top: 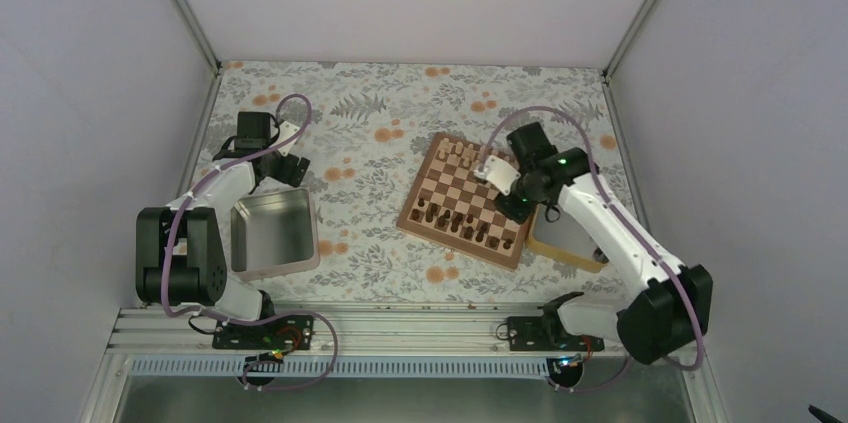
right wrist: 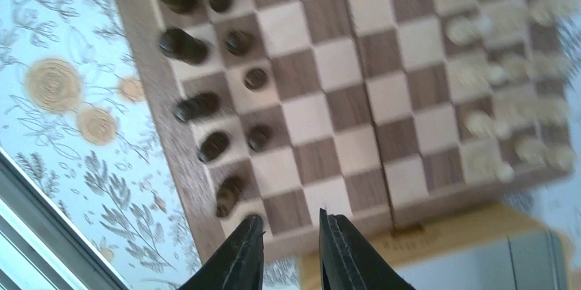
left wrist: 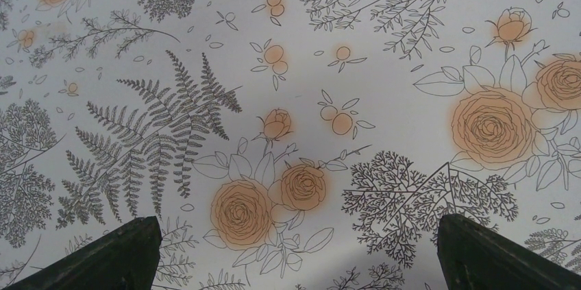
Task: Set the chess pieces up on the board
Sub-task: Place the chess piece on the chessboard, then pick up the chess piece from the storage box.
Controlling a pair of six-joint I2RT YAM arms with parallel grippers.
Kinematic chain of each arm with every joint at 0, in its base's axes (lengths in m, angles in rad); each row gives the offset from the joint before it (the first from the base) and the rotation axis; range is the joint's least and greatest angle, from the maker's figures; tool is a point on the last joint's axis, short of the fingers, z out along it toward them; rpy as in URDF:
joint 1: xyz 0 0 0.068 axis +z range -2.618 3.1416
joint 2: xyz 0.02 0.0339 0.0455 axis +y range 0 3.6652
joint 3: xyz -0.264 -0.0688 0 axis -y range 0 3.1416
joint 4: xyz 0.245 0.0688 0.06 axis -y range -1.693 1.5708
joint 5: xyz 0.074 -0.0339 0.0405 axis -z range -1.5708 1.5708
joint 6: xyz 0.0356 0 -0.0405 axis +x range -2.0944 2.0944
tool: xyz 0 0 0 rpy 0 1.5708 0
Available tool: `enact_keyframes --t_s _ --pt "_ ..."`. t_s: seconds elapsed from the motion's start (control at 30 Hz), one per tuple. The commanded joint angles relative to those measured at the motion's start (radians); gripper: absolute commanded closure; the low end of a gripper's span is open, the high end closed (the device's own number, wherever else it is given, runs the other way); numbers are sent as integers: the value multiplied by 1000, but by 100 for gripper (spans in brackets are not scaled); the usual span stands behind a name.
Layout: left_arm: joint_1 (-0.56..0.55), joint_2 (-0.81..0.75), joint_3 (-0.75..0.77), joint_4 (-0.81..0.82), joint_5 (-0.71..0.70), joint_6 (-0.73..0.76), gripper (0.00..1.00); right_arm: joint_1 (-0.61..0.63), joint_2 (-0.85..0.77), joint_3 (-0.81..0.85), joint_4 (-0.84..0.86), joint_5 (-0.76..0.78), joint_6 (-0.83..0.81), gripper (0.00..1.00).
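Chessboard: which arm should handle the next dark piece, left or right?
Right. The right pincer hangs over the board edge, beside the dark pieces, with nothing between its fingers. The left pincer is open over patterned cloth beside the tin, away from the board.

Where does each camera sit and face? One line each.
Top external: above, behind, facing the table; left arm and right arm show.
Left wrist: on left arm, facing floral cloth; left gripper at bottom.
Right wrist: on right arm, over the board and chess pieces; right gripper at bottom.
Shared: the board, top and right wrist.
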Motion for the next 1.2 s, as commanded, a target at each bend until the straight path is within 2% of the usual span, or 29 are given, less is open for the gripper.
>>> enact_keyframes --t_s 0.0,0.17,0.3,0.67,0.83,1.17 --pt "2 -25 24 -7 7 -5 0 -138 -83 -20 -87 89 -8 75" --pt "2 -9 32 -10 16 -4 0 -395 -130 -129 -29 250 -52 73" --pt "-1 -1 35 -12 16 -4 0 -518 -114 -199 57 300 -75 72" --pt "-1 12 24 -8 2 -1 0 -819 41 -273 290 256 -235 73" --pt "0 14 20 -6 -6 -1 0 -878 99 -269 333 233 -269 73" --pt "-1 18 19 -1 -5 0 0 -893 185 -250 347 185 -282 74"
